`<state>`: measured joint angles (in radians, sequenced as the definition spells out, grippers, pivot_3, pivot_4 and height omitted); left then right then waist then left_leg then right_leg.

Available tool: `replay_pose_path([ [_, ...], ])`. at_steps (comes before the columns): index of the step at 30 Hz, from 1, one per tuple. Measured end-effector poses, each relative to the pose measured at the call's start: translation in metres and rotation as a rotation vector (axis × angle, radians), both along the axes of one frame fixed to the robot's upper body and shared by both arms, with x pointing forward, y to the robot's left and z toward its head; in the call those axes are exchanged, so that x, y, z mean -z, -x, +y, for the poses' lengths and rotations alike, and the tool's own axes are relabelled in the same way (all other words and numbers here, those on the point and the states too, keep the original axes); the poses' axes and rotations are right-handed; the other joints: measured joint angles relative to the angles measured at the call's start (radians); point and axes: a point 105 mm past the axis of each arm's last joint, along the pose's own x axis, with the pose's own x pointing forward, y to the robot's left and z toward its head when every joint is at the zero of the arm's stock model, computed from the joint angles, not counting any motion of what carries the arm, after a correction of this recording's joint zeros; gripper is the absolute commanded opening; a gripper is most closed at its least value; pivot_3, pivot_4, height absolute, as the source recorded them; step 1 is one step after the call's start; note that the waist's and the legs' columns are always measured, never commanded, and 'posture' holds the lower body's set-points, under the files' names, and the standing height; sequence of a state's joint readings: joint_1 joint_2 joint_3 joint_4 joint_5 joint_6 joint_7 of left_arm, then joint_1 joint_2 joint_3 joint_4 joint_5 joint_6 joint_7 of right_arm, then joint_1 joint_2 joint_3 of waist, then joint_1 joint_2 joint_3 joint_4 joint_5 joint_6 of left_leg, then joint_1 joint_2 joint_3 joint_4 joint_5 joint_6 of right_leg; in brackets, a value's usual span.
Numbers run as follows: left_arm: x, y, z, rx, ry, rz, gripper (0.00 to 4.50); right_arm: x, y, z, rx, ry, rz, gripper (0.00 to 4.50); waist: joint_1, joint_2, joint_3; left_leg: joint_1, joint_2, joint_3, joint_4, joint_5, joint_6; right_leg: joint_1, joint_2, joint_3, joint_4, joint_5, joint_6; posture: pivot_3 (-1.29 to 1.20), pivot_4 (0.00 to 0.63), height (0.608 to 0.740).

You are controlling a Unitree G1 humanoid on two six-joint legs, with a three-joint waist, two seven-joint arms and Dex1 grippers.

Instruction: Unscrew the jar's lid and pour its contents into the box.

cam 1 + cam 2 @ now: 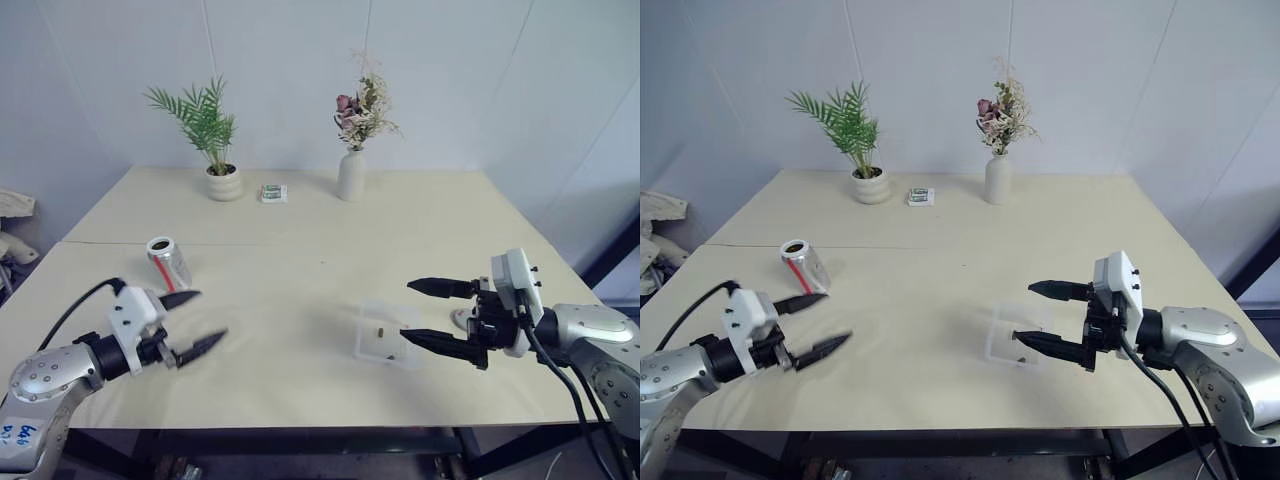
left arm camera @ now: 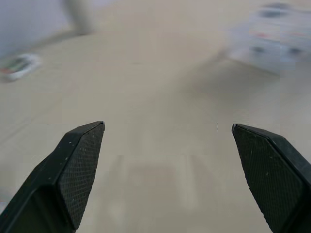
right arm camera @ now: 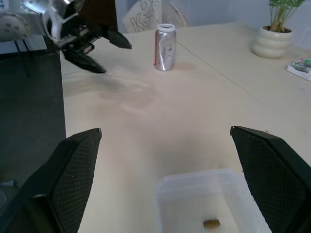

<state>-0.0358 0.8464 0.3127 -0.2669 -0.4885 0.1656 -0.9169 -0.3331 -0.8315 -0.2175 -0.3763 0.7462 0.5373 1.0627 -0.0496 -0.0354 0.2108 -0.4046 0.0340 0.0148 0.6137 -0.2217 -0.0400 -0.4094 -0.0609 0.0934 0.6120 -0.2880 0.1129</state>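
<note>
The left tool (image 1: 195,323) hangs over the bench (image 1: 300,220) with its 2 fingers spread wide and nothing between them; the jar (image 1: 168,262) stands upright just beyond it, apart from its tips. The right tool (image 1: 1035,315) is likewise wide open and empty. The clear box (image 3: 194,204) lies right at its fingertips, with 2 small bits inside.

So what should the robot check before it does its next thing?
1. Shiny silver metal jar upright on the beige table: ok.
2. Jar's top open, lid off: ok.
3. Small bits inside the clear plastic box: ok.
4. Left gripper fingers open, empty: ok.
5. Right gripper fingers open, empty: ok.
6. Jar fully emptied: cannot tell.
</note>
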Motion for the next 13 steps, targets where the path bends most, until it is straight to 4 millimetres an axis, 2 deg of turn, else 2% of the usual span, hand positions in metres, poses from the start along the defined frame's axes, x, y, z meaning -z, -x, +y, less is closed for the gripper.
replay_pose_path([
  [6,0.001,0.006,-0.003,0.070,-0.024,0.040,4.49,0.008,-0.007,-0.011,-0.003,0.050,-0.010,4.50,-0.007,0.000,0.000,-0.001,0.001,0.000,-0.001,0.000,0.000,-0.002,0.002,0.000,0.000,0.000,0.001,0.00,0.150,0.740],
  [13,0.000,0.007,-0.001,0.080,-0.039,0.055,4.49,0.004,-0.012,-0.014,-0.007,0.061,-0.033,4.50,-0.008,0.000,0.000,-0.001,0.001,0.000,-0.001,0.000,0.000,-0.002,0.003,0.000,0.000,0.000,0.001,0.00,0.150,0.740],
])
